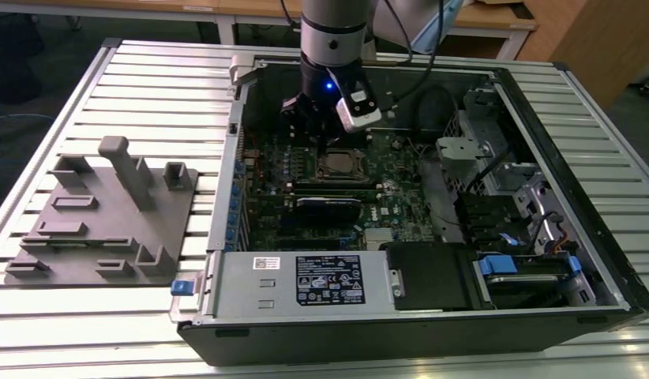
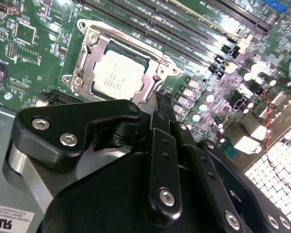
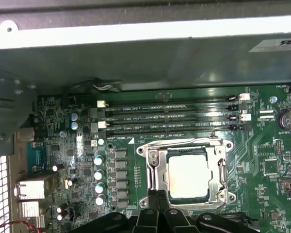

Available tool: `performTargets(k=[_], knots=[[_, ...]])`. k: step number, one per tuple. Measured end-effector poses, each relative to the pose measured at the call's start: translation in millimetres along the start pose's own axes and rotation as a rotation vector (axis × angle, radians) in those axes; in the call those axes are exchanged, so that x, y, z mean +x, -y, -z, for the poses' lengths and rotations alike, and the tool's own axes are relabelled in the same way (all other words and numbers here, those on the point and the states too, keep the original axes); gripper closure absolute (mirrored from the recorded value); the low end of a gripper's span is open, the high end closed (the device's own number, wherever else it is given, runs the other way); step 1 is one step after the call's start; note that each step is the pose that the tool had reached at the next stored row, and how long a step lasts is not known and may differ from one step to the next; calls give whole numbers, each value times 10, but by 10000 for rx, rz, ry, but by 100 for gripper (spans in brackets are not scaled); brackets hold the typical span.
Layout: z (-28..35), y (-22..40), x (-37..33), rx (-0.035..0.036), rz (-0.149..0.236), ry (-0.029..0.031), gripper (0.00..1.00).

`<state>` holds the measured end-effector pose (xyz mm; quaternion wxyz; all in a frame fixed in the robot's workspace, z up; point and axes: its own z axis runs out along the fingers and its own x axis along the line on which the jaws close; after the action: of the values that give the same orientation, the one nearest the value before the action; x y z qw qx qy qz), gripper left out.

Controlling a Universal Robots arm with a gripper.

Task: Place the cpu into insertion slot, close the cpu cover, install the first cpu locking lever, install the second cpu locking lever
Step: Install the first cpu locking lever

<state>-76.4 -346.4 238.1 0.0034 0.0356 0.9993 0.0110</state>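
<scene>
The cpu point(image 3: 186, 177) lies flat in the insertion slot point(image 1: 340, 166) on the green board, its silver top facing up; in the second wrist view the cpu point(image 2: 119, 75) sits just beyond my fingers. The cpu cover point(image 3: 155, 167) lies down around it as a silvery frame, and that cover point(image 2: 87, 51) rests on the chip's edges. My gripper point(image 3: 157, 196) is shut, with its black tips together at the socket's rim and nothing visible between them. In the exterior view the gripper point(image 1: 322, 136) hangs inside the case, just behind the socket.
Long black memory slots point(image 3: 169, 116) run beside the socket. A row of capacitors point(image 3: 99, 174) stands near it. The case wall point(image 3: 136, 53) rises close behind. A grey fixture plate point(image 1: 103, 213) lies on the exterior view's left, and the power supply point(image 1: 303, 280) and drive cage point(image 1: 514, 197) flank the board.
</scene>
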Motion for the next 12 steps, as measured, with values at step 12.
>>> performTargets(k=[12], knots=[[0,0,0,-582,-4,-41,89]])
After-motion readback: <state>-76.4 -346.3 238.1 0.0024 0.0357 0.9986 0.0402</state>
